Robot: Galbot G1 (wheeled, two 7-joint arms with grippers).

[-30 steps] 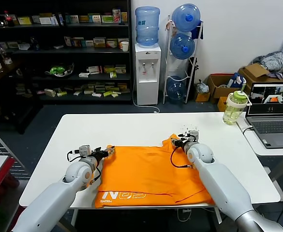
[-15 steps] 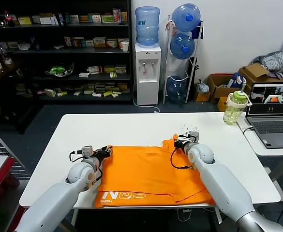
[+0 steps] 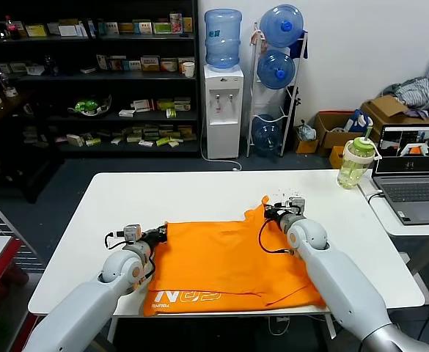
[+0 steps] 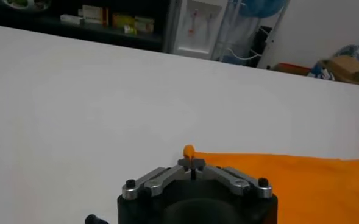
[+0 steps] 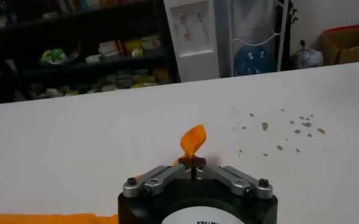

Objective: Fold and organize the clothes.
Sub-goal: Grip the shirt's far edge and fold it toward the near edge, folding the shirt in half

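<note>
The bright orange T-shirt point(image 3: 225, 260) lies folded flat on the white table point(image 3: 199, 192), white lettering along its front edge. My left gripper point(image 3: 163, 233) is shut on the shirt's far left corner; a small orange tip point(image 4: 189, 149) pokes out between its closed fingers, at the left gripper point(image 4: 192, 162) in the left wrist view. My right gripper point(image 3: 268, 210) is shut on the far right corner, which stands up as a small orange flap point(image 5: 192, 140) above the right gripper point(image 5: 192, 161). Both corners are held just above the table.
A green-lidded bottle point(image 3: 356, 163) and a laptop point(image 3: 413, 170) stand at the right, on the table's far corner and a side table. Small dark specks point(image 5: 277, 122) mark the tabletop beyond the right gripper. Shelves, a water dispenser and boxes stand behind the table.
The right gripper has risen a little; the left one has hardly moved.
</note>
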